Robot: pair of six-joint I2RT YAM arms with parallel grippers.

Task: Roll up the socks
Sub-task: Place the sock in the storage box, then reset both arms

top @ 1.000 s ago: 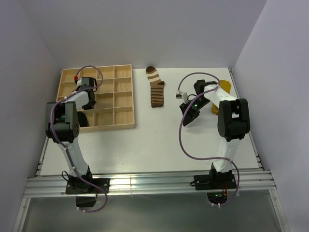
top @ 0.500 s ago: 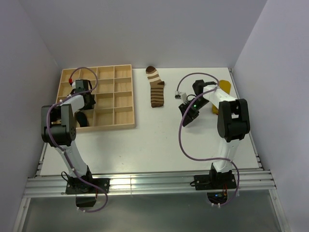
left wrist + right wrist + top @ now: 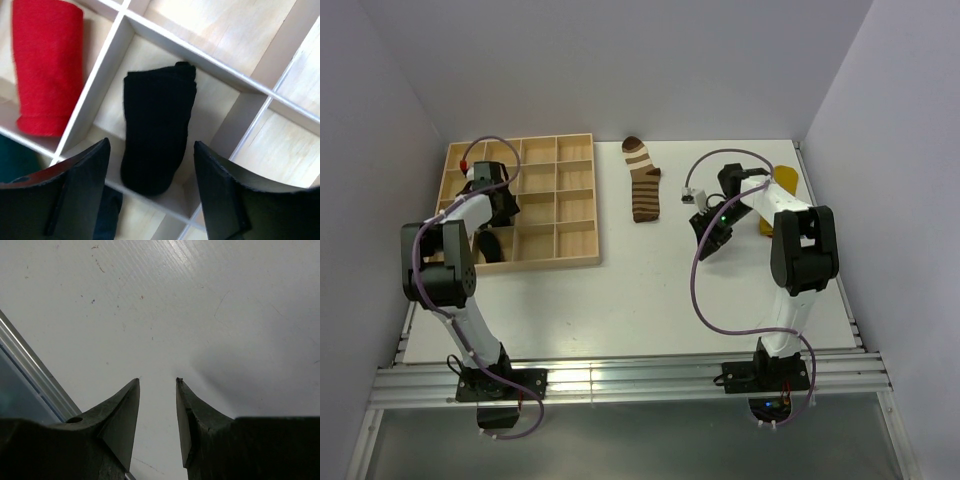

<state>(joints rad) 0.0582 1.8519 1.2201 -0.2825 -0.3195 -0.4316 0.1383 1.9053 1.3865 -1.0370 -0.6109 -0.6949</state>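
Note:
My left gripper [image 3: 151, 145] hangs open over the wooden tray [image 3: 570, 262]. Below its spread jaws a rolled plain black sock [image 3: 159, 125] lies loose in one compartment, touching neither finger. From above, that gripper [image 3: 500, 210] is over the tray's left columns, with a dark sock [image 3: 490, 246] just in front of it. A brown-and-cream striped sock [image 3: 642, 190] lies flat at the table's back centre. A yellow sock [image 3: 782, 190] lies at the back right, partly hidden by my right arm. My right gripper [image 3: 157, 380] is open with only bare table between its fingers.
A rolled red sock [image 3: 46, 65] fills the compartment beside the black one, and something dark green [image 3: 15, 160] shows in a further cell. Thin wooden dividers [image 3: 102, 75] separate the cells. The right gripper [image 3: 710, 232] hovers over the white table [image 3: 640, 300] around its middle.
The left arm's elbow has swung to the left and its wrist has shifted slightly towards the tray's back left. The right arm has stayed in place.

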